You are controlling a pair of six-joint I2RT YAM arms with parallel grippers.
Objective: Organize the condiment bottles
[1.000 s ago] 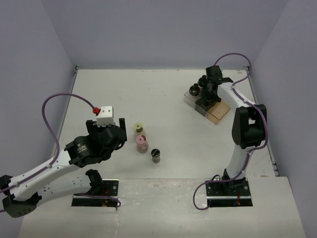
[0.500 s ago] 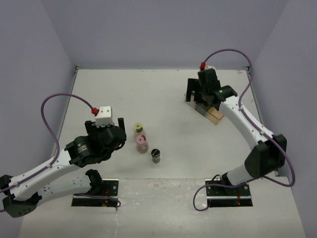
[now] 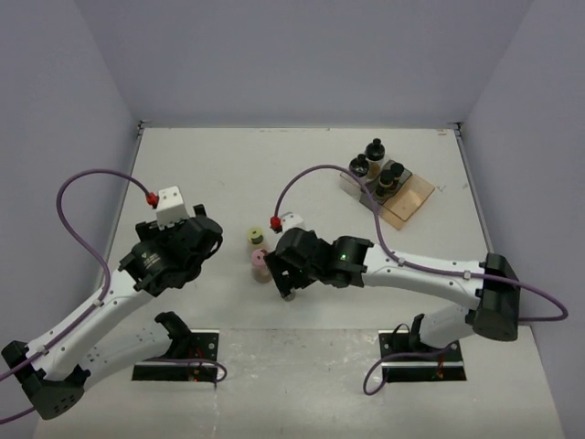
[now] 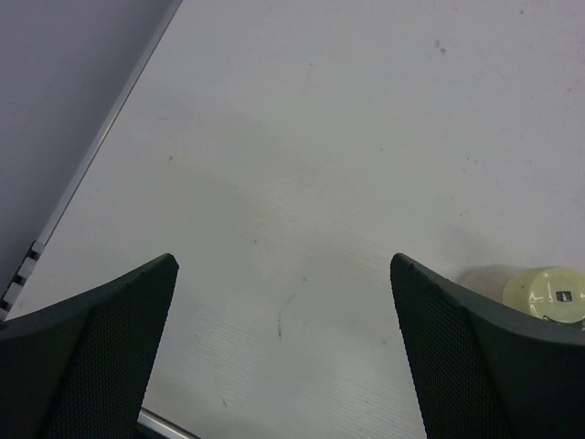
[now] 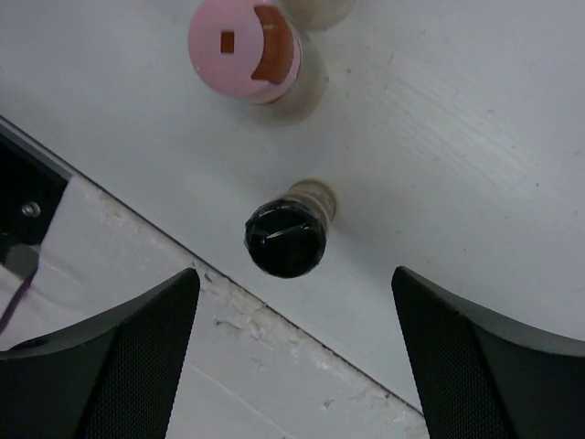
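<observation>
Three condiment bottles stand mid-table: a pale-yellow-capped one (image 3: 255, 238), a pink-capped one (image 3: 260, 264) and a small dark-capped one (image 5: 285, 240). My right gripper (image 5: 294, 285) hangs open above the dark-capped jar, which lies just ahead of the fingertips, not between them. From above, that gripper (image 3: 289, 273) covers most of this jar. Several dark-capped jars (image 3: 374, 149) stand in the clear tray (image 3: 419, 198) at the back right. My left gripper (image 4: 283, 265) is open over bare table, with the pale-yellow cap (image 4: 547, 293) beside its right finger.
The seam where the table meets the near mounting board (image 5: 164, 242) runs just below the dark-capped jar. The left wall's foot (image 4: 101, 137) crosses the left wrist view. A purple cable (image 3: 315, 174) arches over the table's middle.
My right arm swung from the tray at the back right to the middle of the table, and its open jaws now hang by the dark-capped jar. My left arm drew slightly left.
</observation>
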